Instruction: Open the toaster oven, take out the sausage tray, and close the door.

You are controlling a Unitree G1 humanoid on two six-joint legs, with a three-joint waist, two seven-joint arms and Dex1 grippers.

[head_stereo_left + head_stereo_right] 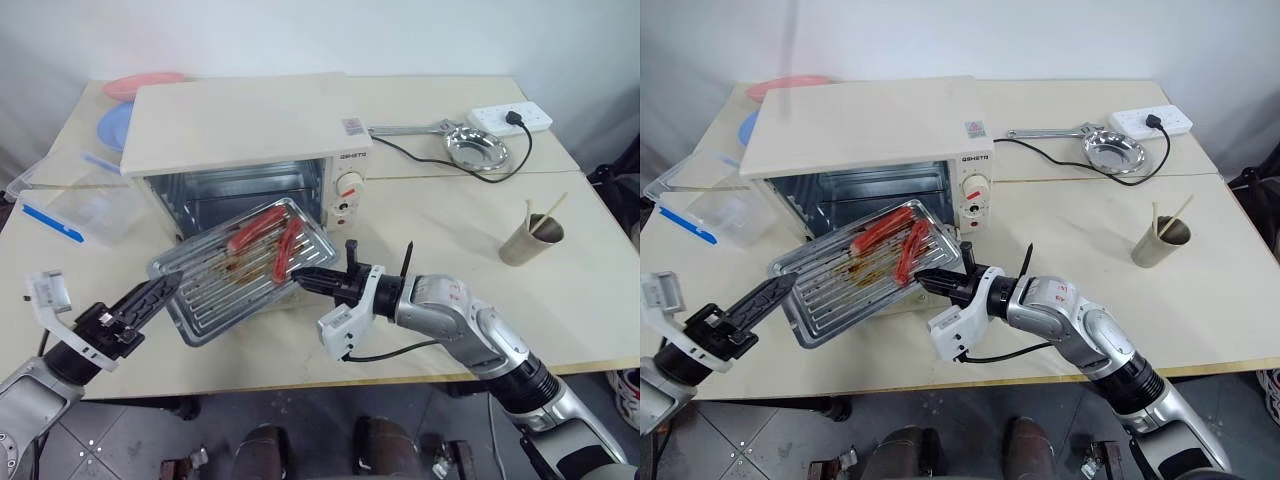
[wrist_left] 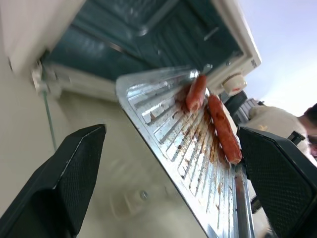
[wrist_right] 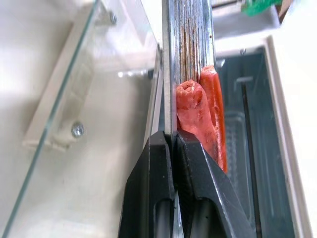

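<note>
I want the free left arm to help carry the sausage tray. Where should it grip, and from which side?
Grip the bare rim of the sausage tray at its left end, opposite the right gripper, coming in level from the robot's left. The left gripper is open beside that edge, and the sausages lie toward the far end, away from it.

The sausage tray [image 1: 240,270] blocks the toaster oven's [image 1: 240,150] open mouth.

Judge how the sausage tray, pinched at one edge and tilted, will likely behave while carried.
The sausage tray looks like thin ridged metal, so probably stiff and light. The right gripper pinches only one rim, so it may sag or swing. It looks greasy and tilted; the sausages could roll or slide off.
</note>
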